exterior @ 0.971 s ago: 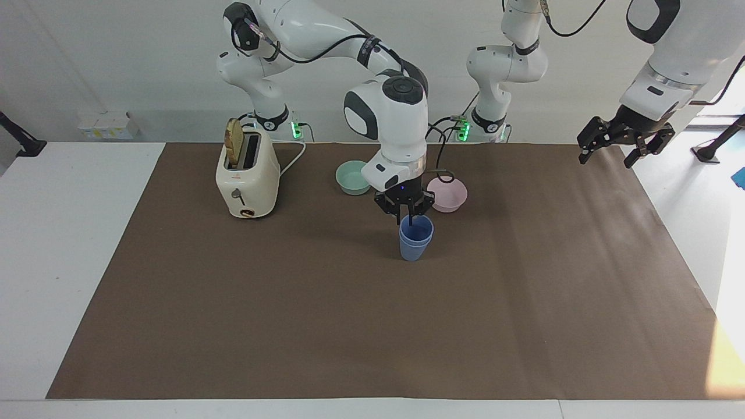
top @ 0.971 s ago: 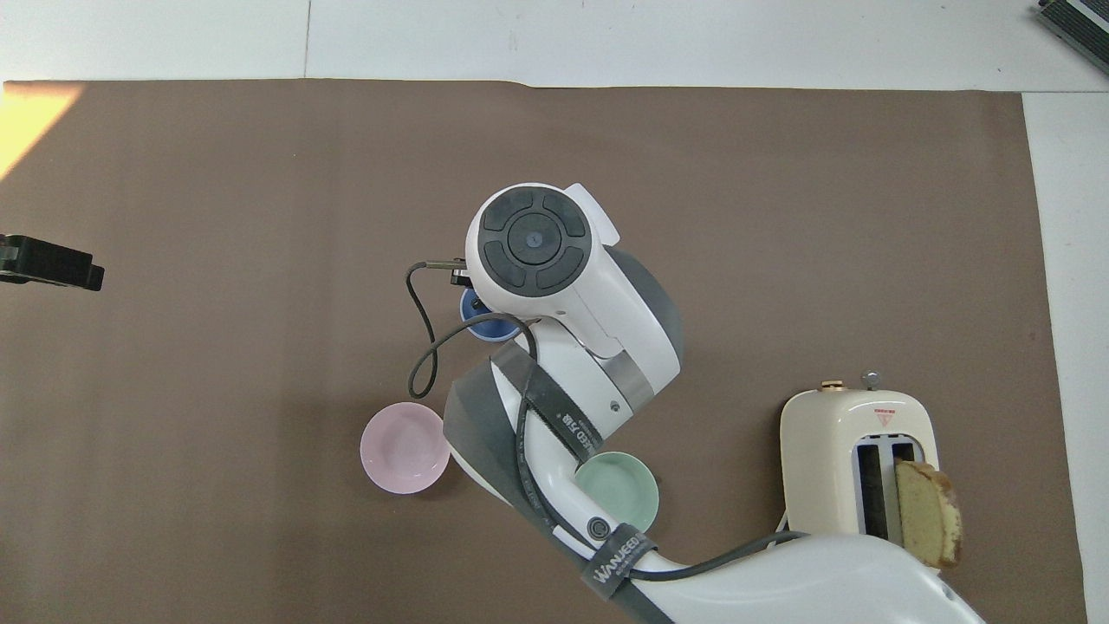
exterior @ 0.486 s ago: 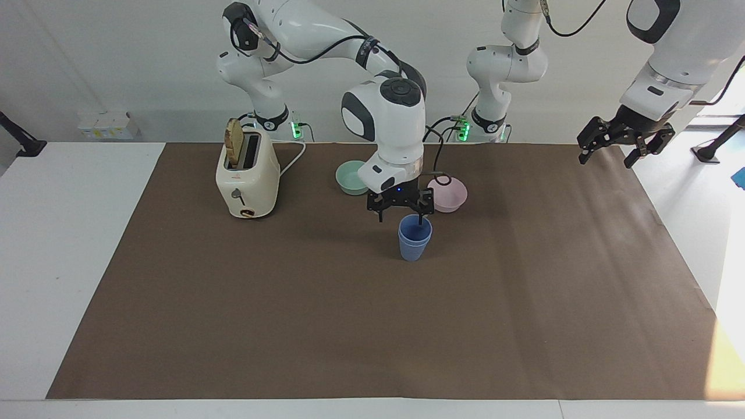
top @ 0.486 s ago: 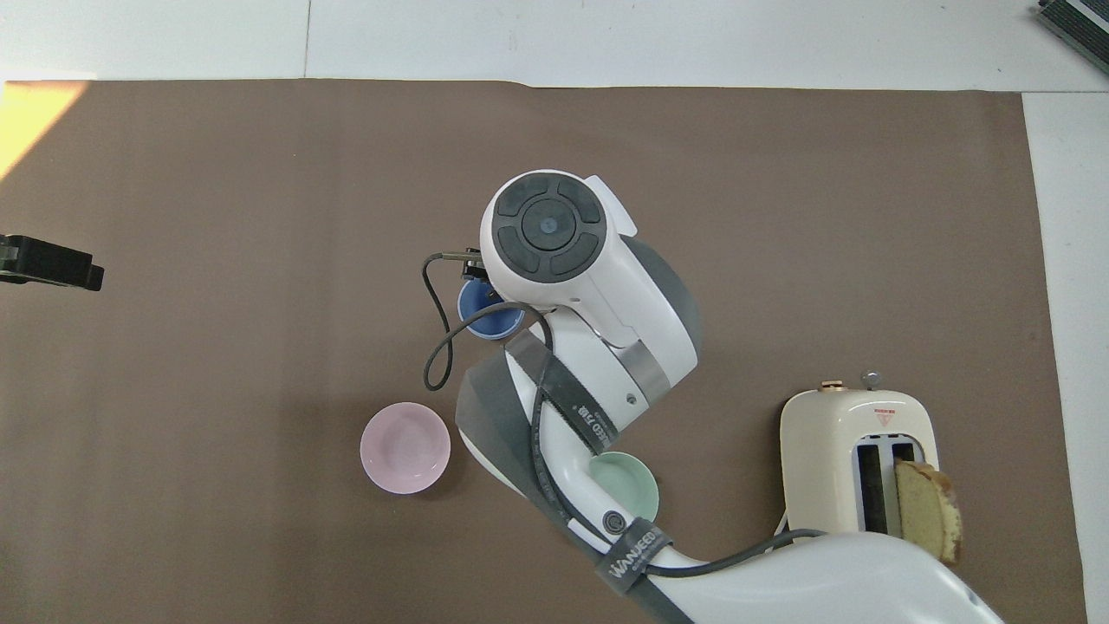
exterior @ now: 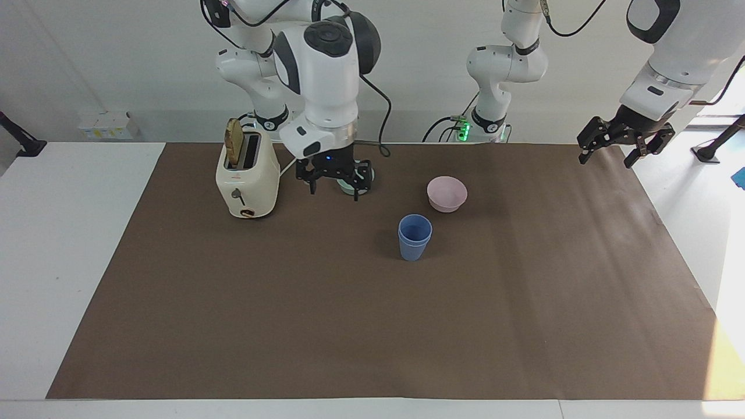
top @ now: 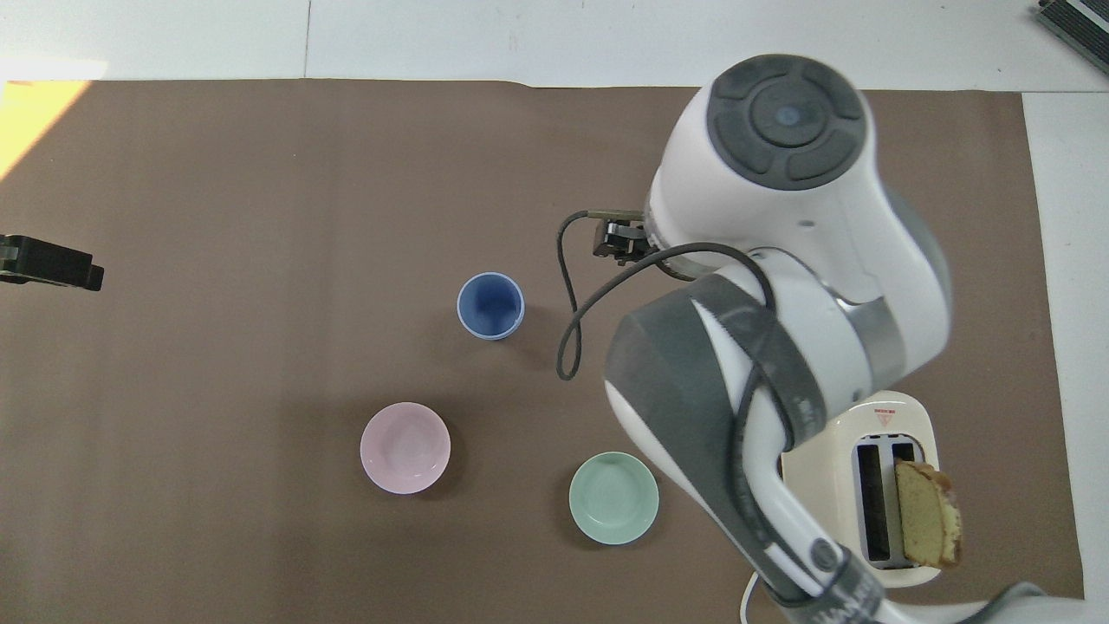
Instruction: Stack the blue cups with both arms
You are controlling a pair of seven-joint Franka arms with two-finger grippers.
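Observation:
The blue cups [exterior: 415, 237] [top: 490, 305] stand upright near the middle of the brown mat, one nested inside the other, with both rims showing. No gripper touches them. My right gripper [exterior: 334, 192] hangs open and empty farther out over the mat than the mint-green bowl, between the toaster and the cups. In the facing view the gripper hides most of it. My left gripper [exterior: 605, 160] waits open and empty in the air over the mat's edge at the left arm's end of the table.
A pale pink bowl [exterior: 447, 194] [top: 405, 448] sits beside the cups, nearer to the robots. The mint-green bowl [top: 613, 497] lies toward the right arm's end, and past it a cream toaster [exterior: 247, 177] [top: 858, 485] holds a slice of bread.
My right gripper opened off the upper cup's rim, then rose and swung away toward the toaster. The stacked cups stayed in place. The left arm has not moved.

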